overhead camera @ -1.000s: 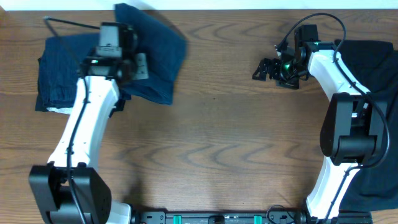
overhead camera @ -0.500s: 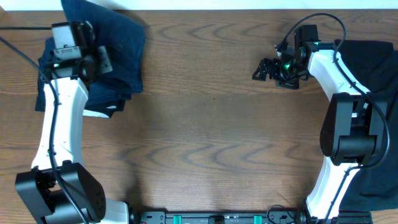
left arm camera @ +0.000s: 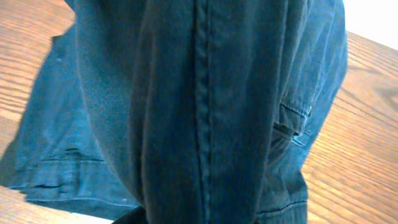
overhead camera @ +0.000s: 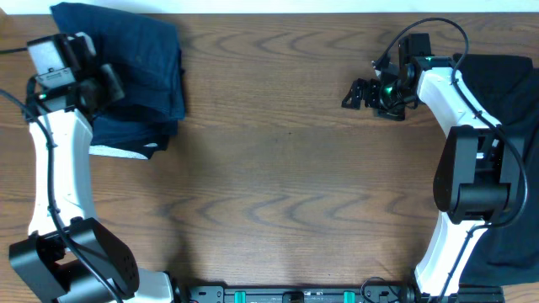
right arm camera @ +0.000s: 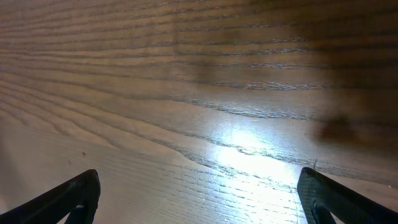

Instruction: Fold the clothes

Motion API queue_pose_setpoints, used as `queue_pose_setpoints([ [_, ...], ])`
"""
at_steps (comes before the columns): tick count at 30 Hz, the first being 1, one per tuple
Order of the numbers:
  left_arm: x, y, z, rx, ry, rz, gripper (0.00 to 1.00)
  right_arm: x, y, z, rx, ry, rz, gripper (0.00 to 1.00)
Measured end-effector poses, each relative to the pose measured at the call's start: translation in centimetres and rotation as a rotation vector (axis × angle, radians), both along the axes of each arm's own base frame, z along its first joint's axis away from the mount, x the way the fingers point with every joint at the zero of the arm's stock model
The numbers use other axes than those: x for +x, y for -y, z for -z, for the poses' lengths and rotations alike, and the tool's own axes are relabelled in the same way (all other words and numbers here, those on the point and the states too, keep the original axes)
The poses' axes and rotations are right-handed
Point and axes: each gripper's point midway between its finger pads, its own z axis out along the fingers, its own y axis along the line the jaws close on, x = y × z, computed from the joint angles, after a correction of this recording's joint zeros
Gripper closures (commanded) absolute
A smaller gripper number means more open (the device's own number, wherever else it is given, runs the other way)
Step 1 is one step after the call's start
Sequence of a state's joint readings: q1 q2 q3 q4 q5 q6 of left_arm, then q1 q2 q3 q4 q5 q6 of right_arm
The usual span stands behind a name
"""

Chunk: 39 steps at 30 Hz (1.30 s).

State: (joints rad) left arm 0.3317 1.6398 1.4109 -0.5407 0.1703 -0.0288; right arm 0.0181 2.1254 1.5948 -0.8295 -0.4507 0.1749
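A: Left tool (overhead camera: 108,82)?

B: Pinched together on a fold of the navy garment (overhead camera: 143,59), at the far left corner of the surface (overhead camera: 278,168). Wrist view filled with bunched, denim-like cloth, a stitched seam down the middle.

A: Best way to finish this fold?

B: Lower the held edge slowly and level, then lay it square on the layers beneath. No letting go before flattening; otherwise likely to slump into a heap.

A: Anything to watch at the near edge of the pile?

B: A white patch (overhead camera: 116,152) poking out underneath. Hard to tell whether label or lining. Probably worth lining up the edges to cover it.

A: Right tool (overhead camera: 352,93)?

B: Spread wide apart, gripping nothing, hovering over bare wood toward the far right. Leave parked, or bring over to pin the crease while smoothing.

A: And the black garment (overhead camera: 515,93)?

B: Lying along the right edge of the surface, well apart from the navy pile. Not yet folded, by the look of it; save for afterwards.
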Motion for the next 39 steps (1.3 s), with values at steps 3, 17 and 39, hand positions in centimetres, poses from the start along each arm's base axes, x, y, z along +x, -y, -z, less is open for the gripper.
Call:
queue_pose_setpoints([
  [3, -0.1, -0.9, 0.1, 0.004, 0.002, -0.013, 0.94, 0.0, 0.0, 0.0, 0.000, 0.000, 0.000, 0.01],
  [17, 2.1, -5.0, 6.4, 0.118, -0.100, -0.036, 0.94, 0.0, 0.0, 0.0, 0.000, 0.000, 0.000, 0.01],
  [39, 0.6, -9.0, 4.6, 0.170, -0.076, -0.145, 0.21, 0.0, 0.0, 0.0, 0.000, 0.000, 0.000, 0.01],
])
